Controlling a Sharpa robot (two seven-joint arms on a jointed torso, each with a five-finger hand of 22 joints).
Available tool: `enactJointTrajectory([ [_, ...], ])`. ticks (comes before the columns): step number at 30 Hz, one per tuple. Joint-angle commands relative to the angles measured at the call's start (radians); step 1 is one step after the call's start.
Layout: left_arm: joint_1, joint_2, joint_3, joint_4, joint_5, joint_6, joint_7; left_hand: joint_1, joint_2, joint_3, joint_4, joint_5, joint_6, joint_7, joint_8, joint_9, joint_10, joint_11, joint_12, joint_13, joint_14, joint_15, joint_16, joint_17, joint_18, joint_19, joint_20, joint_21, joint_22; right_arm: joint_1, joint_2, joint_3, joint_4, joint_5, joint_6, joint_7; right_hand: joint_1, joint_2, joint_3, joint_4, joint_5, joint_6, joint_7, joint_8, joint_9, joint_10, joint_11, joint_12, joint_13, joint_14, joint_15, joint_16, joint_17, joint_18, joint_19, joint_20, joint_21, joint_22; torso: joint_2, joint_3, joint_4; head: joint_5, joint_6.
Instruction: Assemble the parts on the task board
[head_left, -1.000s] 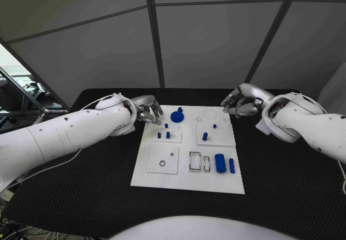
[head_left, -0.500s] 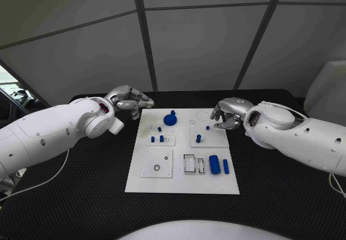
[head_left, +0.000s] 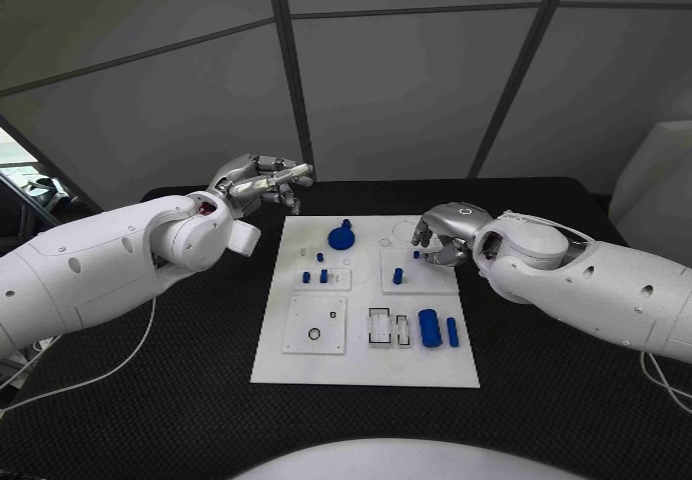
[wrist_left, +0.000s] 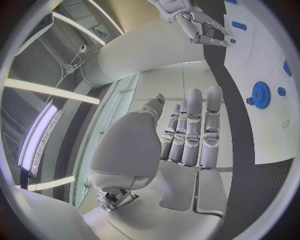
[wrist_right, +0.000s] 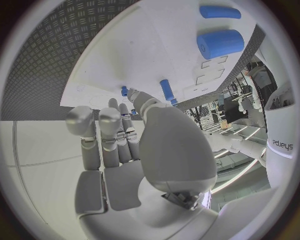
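Observation:
The white task board lies in the middle of the black table. On its far part sit a blue gear, several small blue pegs and an upright peg. A thick blue cylinder and a thinner one lie near its right edge. My left hand hovers beyond the board's far left corner, fingers straight, holding nothing. My right hand hangs over the board's far right part, its thumb tip beside a small blue peg; nothing is gripped.
A white inset plate and small framed slots lie on the board's near half. Black textured table surrounds the board on all sides. Grey wall panels stand behind the table.
The camera shifted after the earliest frame. Since then my left hand has lifted and straightened its fingers. My right hand has slid left over the board toward the small peg.

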Motion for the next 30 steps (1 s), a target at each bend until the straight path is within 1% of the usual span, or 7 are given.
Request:
enactJointTrajectory([
  [1, 0.002, 0.000, 0.000, 0.006, 0.065, 0.018, 0.046, -0.023, 0.000, -0.021, 0.008, 0.000, -0.005, 0.005, 0.001, 0.000, -0.008, 0.001, 0.007, 0.000, -0.001, 0.003, -0.010, -0.007, 0.043, -0.005, 0.001, -0.009, -0.009, -0.004, 0.009, 0.000, -0.008, -0.023, 0.012, 0.003, 0.015, 0.005, 0.017, -0.006, -0.008, 0.003, 0.006, -0.001, 0.000, 0.003, 0.002, -0.004, 0.000, 0.047, 0.008, 0.024, 0.016, -0.009, 0.012, 0.000, 0.018, 0.019, 0.001, 0.0008, -0.0010, -0.003, -0.002],
  [3, 0.002, 0.000, 0.000, 0.007, 0.066, 0.019, 0.048, -0.024, 0.000, -0.026, 0.010, -0.001, -0.006, 0.005, 0.001, 0.000, -0.008, 0.001, 0.009, 0.000, -0.001, 0.003, -0.011, -0.008, 0.043, -0.005, 0.001, -0.011, -0.011, -0.008, 0.016, 0.000, -0.015, -0.023, 0.016, 0.006, 0.021, 0.009, 0.032, -0.013, -0.012, 0.006, 0.005, 0.000, 0.000, 0.006, 0.001, -0.003, 0.000, 0.047, 0.007, 0.045, 0.031, -0.012, 0.018, -0.001, 0.033, 0.035, 0.000, 0.0013, -0.0017, -0.002, -0.002],
  [11, 0.002, 0.003, 0.000, 0.013, 0.067, 0.023, 0.051, -0.022, 0.002, -0.032, 0.010, 0.000, -0.006, 0.005, 0.002, 0.000, -0.010, 0.001, 0.011, 0.000, -0.001, 0.003, -0.014, -0.011, 0.042, -0.005, 0.002, -0.015, -0.014, -0.022, 0.038, 0.001, -0.044, -0.023, 0.033, 0.011, 0.027, 0.016, 0.071, -0.030, -0.020, 0.020, 0.002, 0.002, 0.001, 0.021, -0.003, 0.000, 0.001, 0.047, 0.005, 0.095, 0.065, -0.019, 0.034, -0.002, 0.075, 0.081, 0.000, 0.0004, 0.0007, 0.000, -0.005],
  [17, 0.002, 0.003, 0.000, 0.016, 0.067, 0.023, 0.049, -0.019, 0.005, -0.035, 0.009, 0.000, -0.008, 0.005, 0.001, -0.001, -0.013, 0.001, 0.013, 0.000, -0.002, 0.003, -0.016, -0.013, 0.042, -0.005, 0.002, -0.018, -0.017, -0.027, 0.045, 0.001, -0.054, -0.023, 0.041, 0.014, 0.020, 0.021, 0.093, -0.041, -0.023, 0.040, -0.006, 0.007, 0.004, 0.042, -0.009, 0.006, 0.004, 0.050, 0.001, 0.148, 0.103, -0.028, 0.056, -0.004, 0.118, 0.128, -0.001, 0.0011, -0.0013, 0.002, -0.009],
  [21, 0.002, 0.003, 0.000, 0.016, 0.067, 0.023, 0.048, -0.018, 0.006, -0.038, 0.009, 0.000, -0.010, 0.006, 0.001, -0.001, -0.014, 0.002, 0.014, 0.000, -0.002, 0.004, -0.017, -0.014, 0.042, -0.005, 0.002, -0.019, -0.019, -0.028, 0.047, 0.001, -0.053, -0.023, 0.041, 0.011, 0.023, 0.033, 0.103, -0.056, -0.025, 0.079, -0.020, 0.024, 0.011, 0.083, -0.024, 0.022, 0.013, 0.054, -0.009, 0.180, 0.123, -0.046, 0.109, -0.011, 0.189, 0.210, 0.000, 0.0007, -0.0019, 0.001, -0.010],
  [26, 0.002, 0.003, 0.000, 0.014, 0.067, 0.025, 0.046, -0.017, 0.007, -0.040, 0.010, 0.000, -0.010, 0.006, 0.001, -0.001, -0.016, 0.002, 0.014, 0.000, -0.003, 0.004, -0.018, -0.015, 0.042, -0.005, 0.002, -0.021, -0.020, -0.029, 0.047, 0.001, -0.051, -0.030, 0.028, 0.000, 0.034, 0.053, 0.116, -0.075, -0.034, 0.106, -0.027, 0.034, 0.015, 0.109, -0.033, 0.029, 0.021, 0.051, -0.017, 0.183, 0.115, -0.056, 0.136, -0.019, 0.226, 0.252, -0.001, 0.0010, -0.0009, -0.001, -0.011],
  [30, 0.002, 0.003, 0.000, 0.012, 0.067, 0.024, 0.045, -0.016, 0.007, -0.042, 0.009, 0.000, -0.011, 0.007, 0.000, -0.001, -0.017, 0.002, 0.015, 0.000, -0.003, 0.004, -0.019, -0.016, 0.042, -0.005, 0.002, -0.022, -0.021, -0.031, 0.047, 0.001, -0.047, -0.043, 0.000, -0.011, 0.036, 0.066, 0.127, -0.088, -0.056, 0.125, -0.033, 0.041, 0.019, 0.128, -0.039, 0.031, 0.028, 0.050, -0.021, 0.193, 0.117, -0.062, 0.152, -0.023, 0.250, 0.279, -0.001, 0.0010, -0.0008, -0.001, -0.012],
])
